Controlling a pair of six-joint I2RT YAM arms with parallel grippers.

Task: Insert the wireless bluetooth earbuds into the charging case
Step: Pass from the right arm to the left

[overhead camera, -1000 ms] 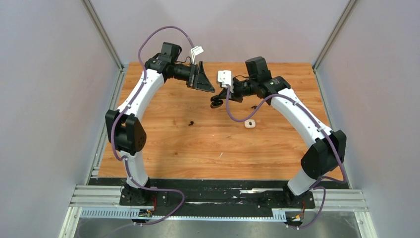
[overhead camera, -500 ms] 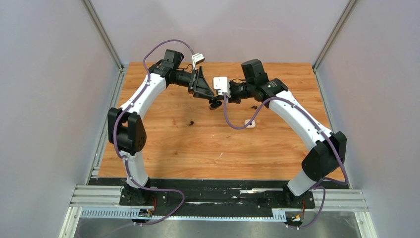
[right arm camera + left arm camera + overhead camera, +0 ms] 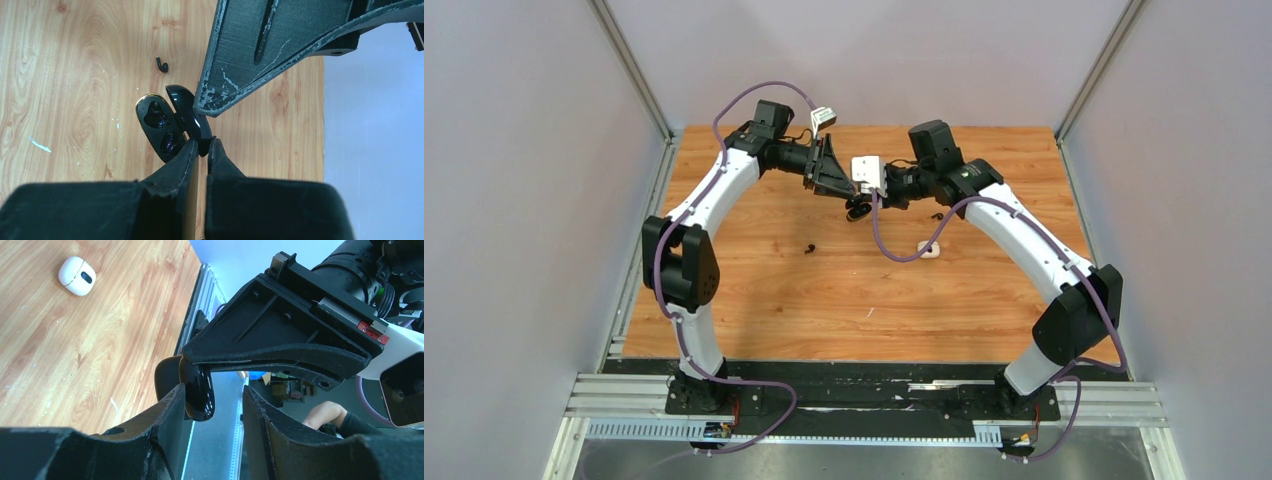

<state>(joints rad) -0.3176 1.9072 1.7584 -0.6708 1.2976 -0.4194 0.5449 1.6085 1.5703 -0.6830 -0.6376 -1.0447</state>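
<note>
My right gripper (image 3: 202,145) is shut on the black charging case (image 3: 159,127), pinching its glossy lid (image 3: 187,115) near the hinge. The case hangs open above the table, and two sockets show in its base. My left gripper (image 3: 212,392) meets it from the left (image 3: 842,185). Its jaws stand partly apart around the lid (image 3: 199,390), which touches one finger with a gap to the other. One black earbud (image 3: 809,248) lies on the wood to the left (image 3: 161,65). A second black earbud (image 3: 937,215) lies by the right arm.
A small white case (image 3: 929,250) lies shut on the table right of centre, also seen in the left wrist view (image 3: 76,275). The purple cable of the right arm loops down beside it. Grey walls close in the wooden table (image 3: 844,300) on three sides.
My left gripper has turned a little beside the held black case and its jaws have narrowed around the lid. The right gripper has stayed nearly in place, still holding the case.
</note>
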